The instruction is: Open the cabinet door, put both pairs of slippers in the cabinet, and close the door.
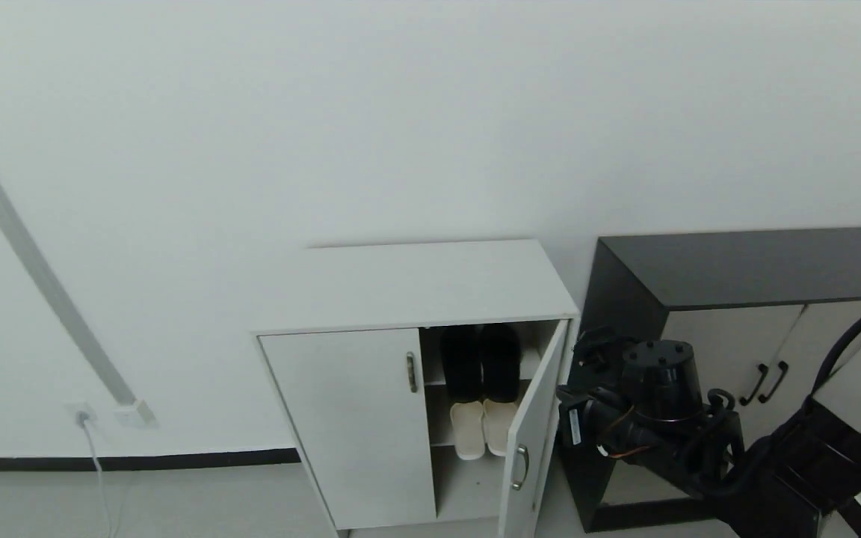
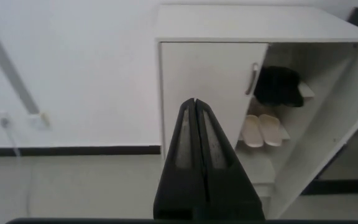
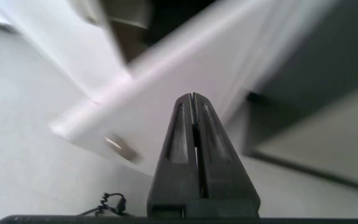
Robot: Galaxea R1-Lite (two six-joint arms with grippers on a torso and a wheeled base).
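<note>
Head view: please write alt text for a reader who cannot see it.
White cabinet against a wall, right door open: inside, black slippers sit above cream slippers. The robot's right arm is beside the open door, in front of a black cabinet.

The cabinet (image 1: 415, 288) stands against the wall (image 1: 326, 112), right door (image 1: 531, 441) open. Inside, 1 pair of slippers (image 1: 481, 362) lies directly above the other pair (image 1: 484, 427). A neighbouring cabinet (image 1: 744, 261) stands to its right.
</note>
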